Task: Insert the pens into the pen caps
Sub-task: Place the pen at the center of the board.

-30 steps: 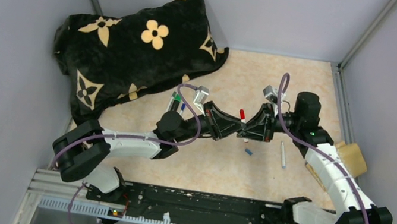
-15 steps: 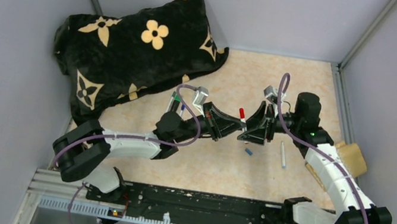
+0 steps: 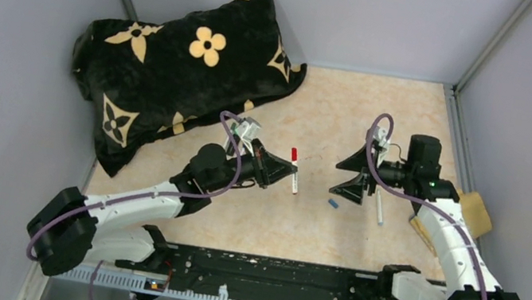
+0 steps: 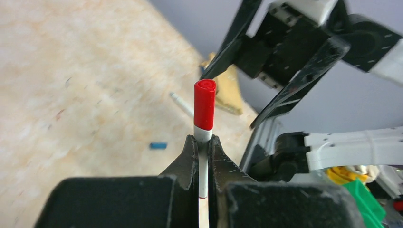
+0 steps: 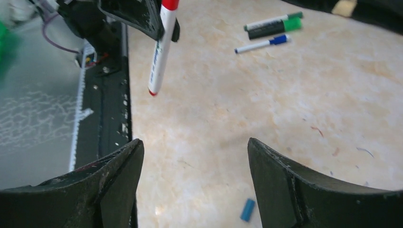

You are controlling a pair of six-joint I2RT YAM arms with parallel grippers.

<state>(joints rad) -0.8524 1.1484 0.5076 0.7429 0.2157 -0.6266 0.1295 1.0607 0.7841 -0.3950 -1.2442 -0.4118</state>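
The red pen is off the table, held close to upright over the middle of it, with a red cap on its upper end and a small red tip at the bottom. My left gripper pinches the white barrel just below that cap, fingers pressed against it on both sides. My right gripper faces it from a short way off with its fingers spread wide and nothing between them, touching nothing. On the table under that gap lies a blue cap, loose on its side, and a white pen lies just beside it toward the right arm. From the right wrist I see the green pens side by side, with a blue pen near them, all flat at the far left of the work area. The table is beige and marbled, with a few faint coloured scribbles. A black cushion with tan flowers fills the far left corner, a tan box sits at the right edge, and a black rail runs along the near edge. Plain grey-lilac walls close in the table.
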